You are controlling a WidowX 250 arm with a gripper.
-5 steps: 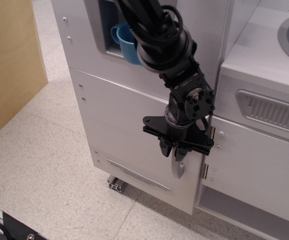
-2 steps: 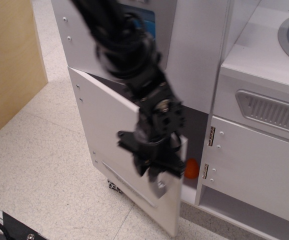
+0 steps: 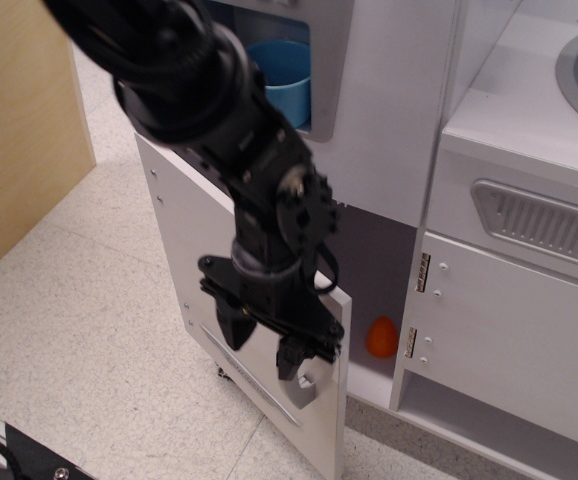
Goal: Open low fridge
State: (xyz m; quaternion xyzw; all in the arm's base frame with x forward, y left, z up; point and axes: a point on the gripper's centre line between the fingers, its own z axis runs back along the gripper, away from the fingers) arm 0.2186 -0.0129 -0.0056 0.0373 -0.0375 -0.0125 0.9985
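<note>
Low fridge door (image 3: 194,260) stands swung well open at the cabinet's lower left, baring a dark interior with an orange object (image 3: 381,337) inside, while the gripper (image 3: 264,345) seems to have its fingers apart beside the grey handle (image 3: 302,388).

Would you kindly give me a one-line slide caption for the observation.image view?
Gripper at the grey handle of the low fridge door, swung open to reveal an orange object inside.
</note>
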